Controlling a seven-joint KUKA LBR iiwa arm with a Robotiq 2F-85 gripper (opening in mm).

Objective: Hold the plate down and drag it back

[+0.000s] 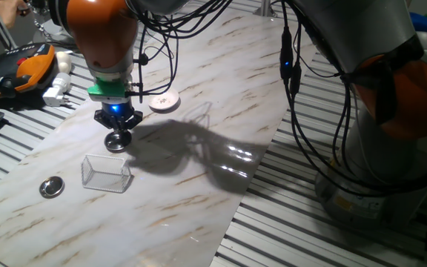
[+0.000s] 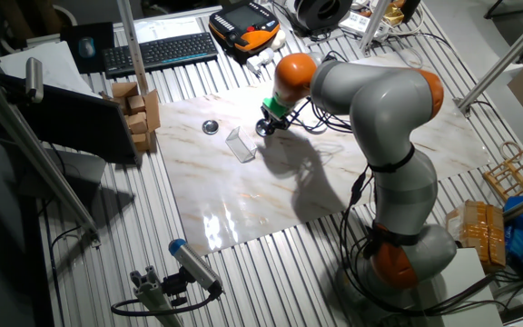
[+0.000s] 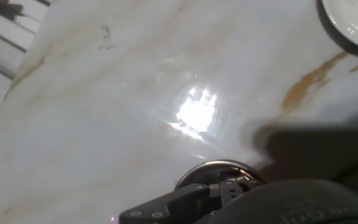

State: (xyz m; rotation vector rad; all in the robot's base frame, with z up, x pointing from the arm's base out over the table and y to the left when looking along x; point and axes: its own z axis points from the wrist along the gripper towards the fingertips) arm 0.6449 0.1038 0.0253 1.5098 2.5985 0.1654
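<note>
The plate point(image 1: 164, 101), a small white round dish, lies on the marble board to the right of and behind my gripper point(image 1: 117, 133); they are apart. In the hand view only part of the plate point(image 3: 352, 20) shows, at the top right corner. My gripper hangs low over a shiny metal disc point(image 1: 116, 142) with its fingertips drawn together and nothing held between them. That disc point(image 3: 219, 170) shows at the bottom of the hand view, just ahead of the gripper body. In the other fixed view the gripper point(image 2: 267, 127) sits at the board's far side, and the arm hides the plate.
A wire mesh basket point(image 1: 106, 173) stands just in front of the gripper. A second metal disc point(image 1: 50, 187) lies near the board's left edge. An orange and black device point(image 1: 21, 68) and a white plug point(image 1: 56, 92) lie off the board at the back left. Cables hang over the board's right edge.
</note>
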